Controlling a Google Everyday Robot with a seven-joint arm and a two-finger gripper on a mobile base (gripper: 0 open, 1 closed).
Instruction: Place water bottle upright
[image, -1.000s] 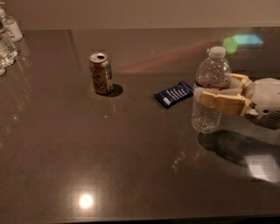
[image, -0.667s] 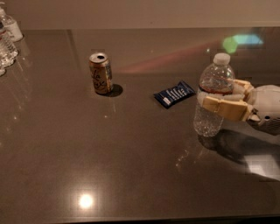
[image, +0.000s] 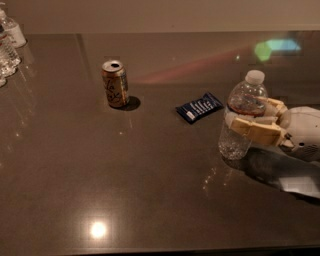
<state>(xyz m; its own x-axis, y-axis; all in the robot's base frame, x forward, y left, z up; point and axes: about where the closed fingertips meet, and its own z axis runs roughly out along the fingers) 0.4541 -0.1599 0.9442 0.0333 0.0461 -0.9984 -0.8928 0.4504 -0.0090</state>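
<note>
The water bottle (image: 245, 94) is a small clear ribbed bottle with a white cap and a red-orange band. It stands upright, its base on or just above the dark table (image: 150, 190), at the right. My gripper (image: 245, 114) reaches in from the right edge and is shut on the bottle's middle. One tan finger (image: 256, 131) crosses the bottle's front and the other finger (image: 271, 106) lies behind it.
A gold-tan drink can (image: 115, 84) stands upright at the left of centre. A dark blue snack packet (image: 199, 107) lies flat between the can and the bottle. Several clear bottles with white labels (image: 9, 45) stand at the far left edge.
The gripper and the bottle have moved a little to the right and lower, bringing the bottle's base down to the table. The can and packet have not moved.
</note>
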